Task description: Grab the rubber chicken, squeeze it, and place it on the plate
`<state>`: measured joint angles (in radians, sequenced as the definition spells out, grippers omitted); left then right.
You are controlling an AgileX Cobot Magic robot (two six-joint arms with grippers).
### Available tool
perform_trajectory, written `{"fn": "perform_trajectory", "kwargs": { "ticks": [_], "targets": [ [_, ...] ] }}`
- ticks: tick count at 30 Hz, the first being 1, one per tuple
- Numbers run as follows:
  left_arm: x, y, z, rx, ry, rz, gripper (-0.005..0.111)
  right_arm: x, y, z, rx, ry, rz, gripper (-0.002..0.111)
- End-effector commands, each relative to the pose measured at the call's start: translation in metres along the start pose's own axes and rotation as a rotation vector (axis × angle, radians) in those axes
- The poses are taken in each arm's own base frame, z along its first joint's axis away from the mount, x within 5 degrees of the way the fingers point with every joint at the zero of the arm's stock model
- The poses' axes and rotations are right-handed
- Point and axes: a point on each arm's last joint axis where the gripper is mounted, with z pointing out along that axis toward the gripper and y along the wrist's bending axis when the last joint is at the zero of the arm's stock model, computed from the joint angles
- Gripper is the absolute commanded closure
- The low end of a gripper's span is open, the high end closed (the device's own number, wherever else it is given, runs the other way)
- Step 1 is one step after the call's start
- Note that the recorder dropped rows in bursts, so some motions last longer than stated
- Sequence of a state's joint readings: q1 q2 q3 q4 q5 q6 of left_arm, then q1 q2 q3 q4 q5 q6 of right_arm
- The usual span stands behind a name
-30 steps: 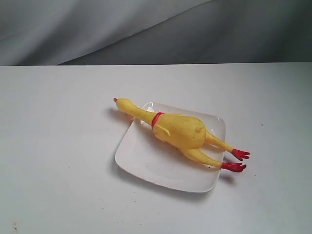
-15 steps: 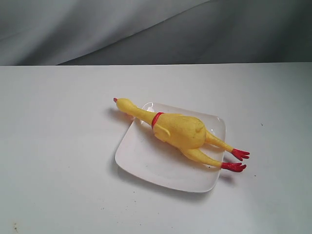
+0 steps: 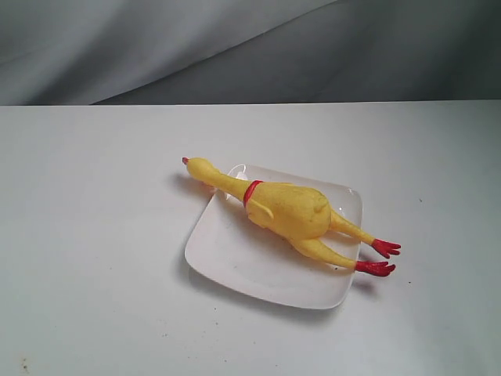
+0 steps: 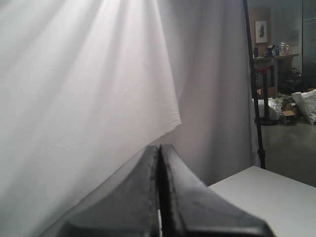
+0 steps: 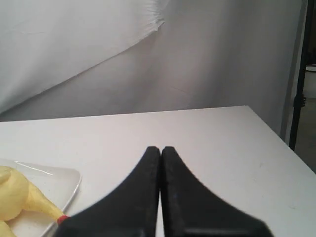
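Observation:
The yellow rubber chicken (image 3: 288, 210) lies diagonally across the white square plate (image 3: 243, 262) on the table. Its head overhangs the plate's far left corner and its red feet stick out past the right edge. In the right wrist view part of the rubber chicken (image 5: 15, 195) and a corner of the plate (image 5: 66, 180) show off to one side of my right gripper (image 5: 160, 149), which is shut, empty and apart from them. My left gripper (image 4: 159, 147) is shut on nothing and faces the grey backdrop. Neither gripper appears in the exterior view.
The white table (image 3: 94, 235) runs back to a straight rear edge with a grey cloth backdrop (image 3: 235, 47) behind it. In the left wrist view a black stand pole (image 4: 253, 84) rises beside a table corner (image 4: 266, 190), with a cluttered room beyond.

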<state>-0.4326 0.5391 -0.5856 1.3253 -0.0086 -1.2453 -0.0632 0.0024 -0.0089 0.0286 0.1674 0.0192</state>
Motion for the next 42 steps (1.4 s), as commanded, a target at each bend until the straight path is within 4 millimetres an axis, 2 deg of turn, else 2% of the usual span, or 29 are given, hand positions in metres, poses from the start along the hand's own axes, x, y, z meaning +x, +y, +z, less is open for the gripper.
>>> {"fn": "perform_trajectory", "kwargs": {
  "ticks": [1, 6, 10, 38, 42],
  "targets": [
    [0.000, 0.001, -0.001, -0.007, -0.001, -0.014, 0.107, 0.007, -0.002, 0.000, 0.022, 0.052, -0.065, 0.108],
    [0.000, 0.001, -0.001, -0.007, -0.001, -0.014, 0.107, 0.009, -0.002, 0.000, 0.024, 0.072, -0.071, 0.108],
    [0.000, 0.001, -0.001, -0.007, -0.001, -0.014, 0.107, 0.019, -0.003, -0.001, 0.030, 0.185, -0.070, 0.108],
    [0.000, 0.001, -0.001, -0.007, -0.001, -0.012, 0.107, 0.019, -0.003, -0.001, 0.027, 0.181, -0.067, 0.108],
    [-0.006, 0.007, -0.011, -0.067, -0.040, -0.003, 0.107, 0.019, -0.003, -0.001, 0.027, 0.181, -0.067, 0.108]
  ]
}}
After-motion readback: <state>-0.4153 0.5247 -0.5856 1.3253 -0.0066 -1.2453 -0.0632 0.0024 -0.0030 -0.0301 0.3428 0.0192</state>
